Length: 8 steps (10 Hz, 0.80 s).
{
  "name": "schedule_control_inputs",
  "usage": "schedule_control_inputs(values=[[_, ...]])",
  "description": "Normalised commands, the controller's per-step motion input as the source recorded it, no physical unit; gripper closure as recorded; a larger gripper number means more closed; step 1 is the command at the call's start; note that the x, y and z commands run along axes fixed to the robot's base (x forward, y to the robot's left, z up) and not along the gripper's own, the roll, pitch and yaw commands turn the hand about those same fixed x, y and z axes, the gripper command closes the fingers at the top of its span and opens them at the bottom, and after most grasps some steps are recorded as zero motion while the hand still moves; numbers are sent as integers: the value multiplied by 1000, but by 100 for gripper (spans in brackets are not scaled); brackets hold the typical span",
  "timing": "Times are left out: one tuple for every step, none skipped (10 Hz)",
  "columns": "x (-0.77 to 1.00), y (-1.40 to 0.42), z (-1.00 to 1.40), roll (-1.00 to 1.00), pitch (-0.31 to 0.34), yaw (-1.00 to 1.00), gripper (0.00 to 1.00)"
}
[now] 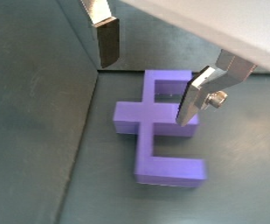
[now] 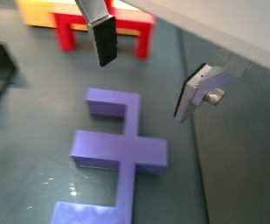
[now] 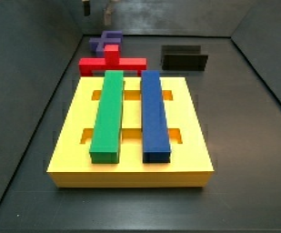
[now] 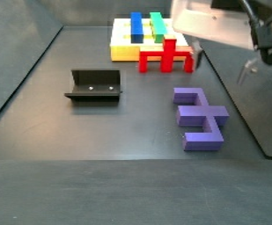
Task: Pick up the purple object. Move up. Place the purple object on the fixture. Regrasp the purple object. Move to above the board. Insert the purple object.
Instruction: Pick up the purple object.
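End effector [image 2: 143, 79]: hovered directly above the purple object [image 2: 116, 149], fingers spread, nothing pinched.
Purple object: lay flat on the floor near its right edge, untouched.
Long axis: ran between the spread fingers [image 1: 102, 44].

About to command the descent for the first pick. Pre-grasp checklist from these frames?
1. Jaws open: ok. The gripper hangs above the purple object, its fingers spread apart with nothing between them.
2. Purple object untouched: ok, flat on the floor in both wrist views.
3. Centred over it: cannot tell; a wrist view shows one finger over the purple object and the other beyond its edge.
4. Room around the piece: ok; the red block stands apart from it.
5. The fixture free: ok.
6. The board slots free: only in part; the green and blue bars are on the board.
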Motion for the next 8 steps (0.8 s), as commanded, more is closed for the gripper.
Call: schedule_control_inputs(values=[[-426,120,-340,0,-27,-829,0],[-360,120,-317,0,-27,-843,0],[-266,174,-306,0,-21,-811,0],[-114,297,-349,0,0,-726,0],[-66,314,-360,0,0,-717,0],[-43,300,-337,0,-4,-723,0],[0,257,-306,-16,-26,-743,0],[0,166,-249,-63,-41,-791,0]])
